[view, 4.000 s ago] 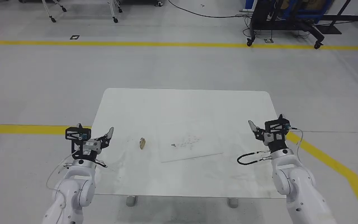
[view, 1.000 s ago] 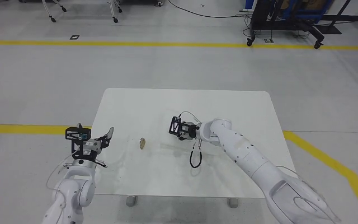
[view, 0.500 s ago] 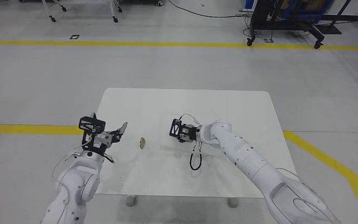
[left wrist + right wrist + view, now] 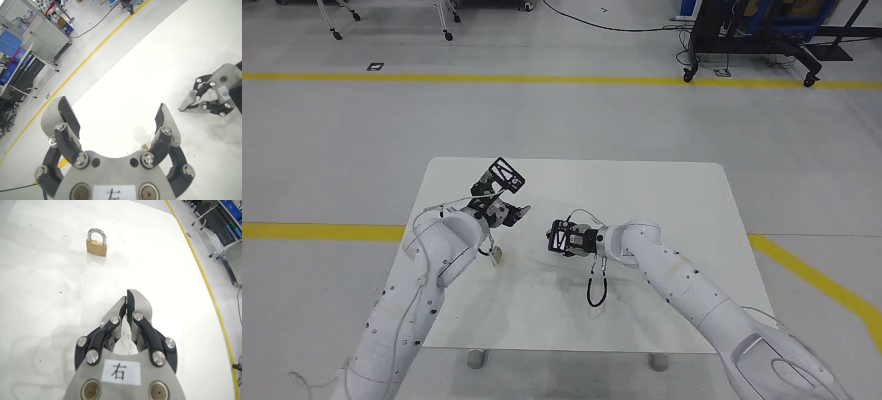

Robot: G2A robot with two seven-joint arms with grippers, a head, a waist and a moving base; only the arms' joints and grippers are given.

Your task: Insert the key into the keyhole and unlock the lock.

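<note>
A brass padlock [image 4: 96, 246] with a silver shackle lies on the white table [image 4: 682, 200]; in the top view the padlock [image 4: 497, 256] is left of centre. My left gripper [image 4: 512, 214] hovers well above and behind it, open with nothing between its pads [image 4: 69, 111]. A brass corner of the padlock [image 4: 144, 146] peeks out beside one finger. My right gripper [image 4: 126, 294] is low over the table, a short way right of the padlock, shut with a thin metal sliver, apparently the key, pinched between its pads. From the left wrist, that right gripper [image 4: 182, 109] shows shut.
A black cable loop [image 4: 592, 285] hangs from my right arm over the table's middle. The table's right half and front are bare. Yellow floor lines [image 4: 542, 78] run beyond the table, with racks and carts far off.
My left arm has swung from the table's left edge in over the table to high above and behind the padlock. The right gripper has moved in from the table's right edge, come down and shut.
</note>
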